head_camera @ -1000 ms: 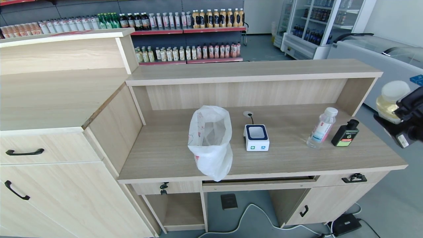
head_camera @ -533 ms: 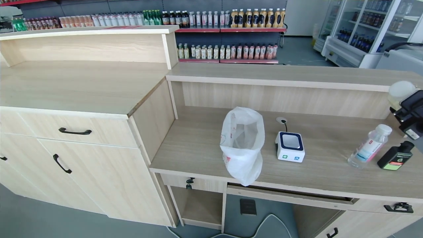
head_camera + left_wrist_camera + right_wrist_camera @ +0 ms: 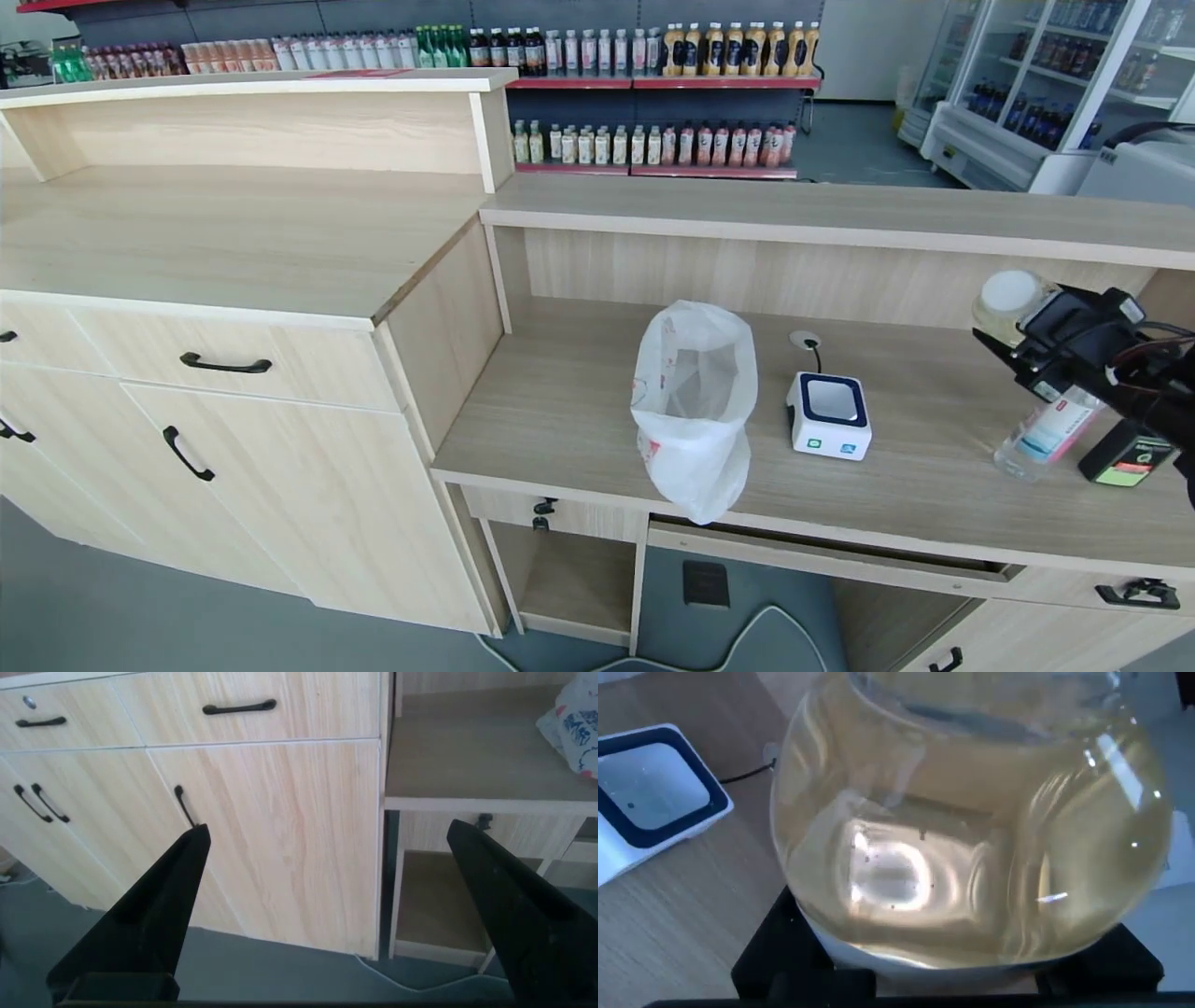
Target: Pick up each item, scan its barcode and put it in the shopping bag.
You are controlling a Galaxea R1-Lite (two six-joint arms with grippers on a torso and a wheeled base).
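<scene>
The left gripper [image 3: 329, 835] hangs low by the cupboard fronts, jaws spread wide with nothing between them. At the right edge of the head view, the right gripper [image 3: 1022, 327] is clamped round a jar [image 3: 1004, 299] of yellowish liquid, white cap uppermost, held above the counter [image 3: 579, 411]. The scanner [image 3: 829, 415] lies left of and below the jar, and the bag [image 3: 695, 401] is just beyond it leftward, so the right arm is nearer to both.

Things on the counter [image 3: 560, 411]
The bag [image 3: 693, 411] sits at the front edge, the scanner [image 3: 830, 415] just right of it; far right, a bottle [image 3: 1046, 434] with a second bottle [image 3: 1123, 456] beside it, the jar [image 3: 1004, 301] in the right gripper [image 3: 1032, 341] above them.
</scene>
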